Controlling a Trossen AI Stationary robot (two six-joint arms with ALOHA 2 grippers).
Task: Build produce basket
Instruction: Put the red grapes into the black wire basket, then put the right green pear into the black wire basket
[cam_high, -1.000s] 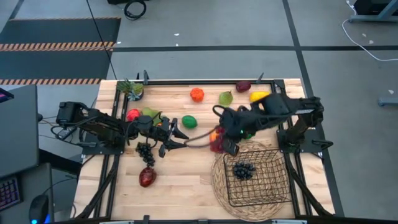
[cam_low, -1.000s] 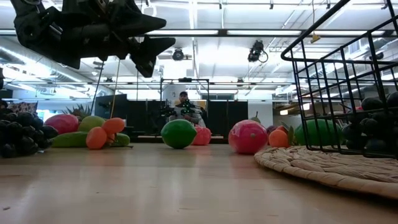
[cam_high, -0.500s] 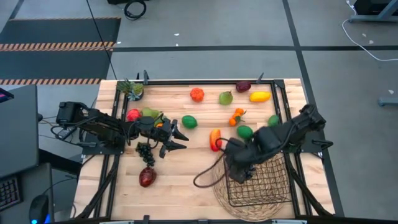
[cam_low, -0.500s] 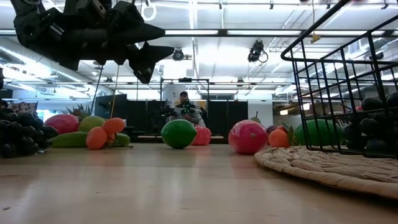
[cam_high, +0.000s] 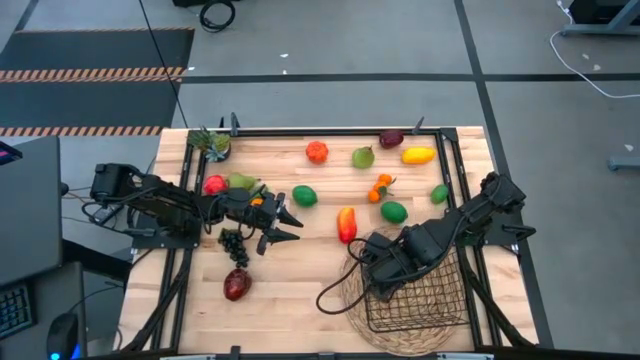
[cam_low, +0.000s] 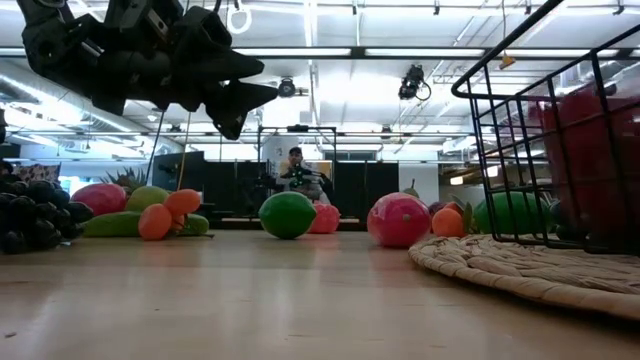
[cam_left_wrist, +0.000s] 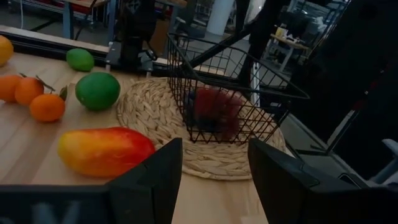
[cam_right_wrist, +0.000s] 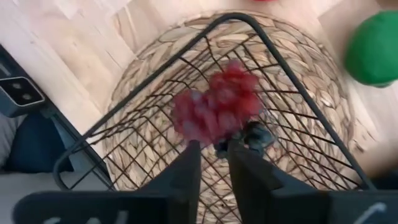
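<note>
The black wire basket stands on the round woven mat at the near right. My right gripper points down over the basket's left far corner, open. A red grape bunch shows blurred just beyond its fingertips, inside the basket, above a dark grape bunch. The low view shows the red bunch behind the wires. My left gripper hovers open over the table's left middle, with nothing between its fingers.
Loose produce lies on the table: a red-yellow mango, a lime, small oranges, green fruits, dark grapes and a dark red fruit. A cable loop hangs beside the mat.
My right gripper has swung from the table's middle toward the near right and gone down over the basket. The red grape bunch now shows inside the basket, in front of the dark grapes. My left gripper has tipped a little without shifting place.
</note>
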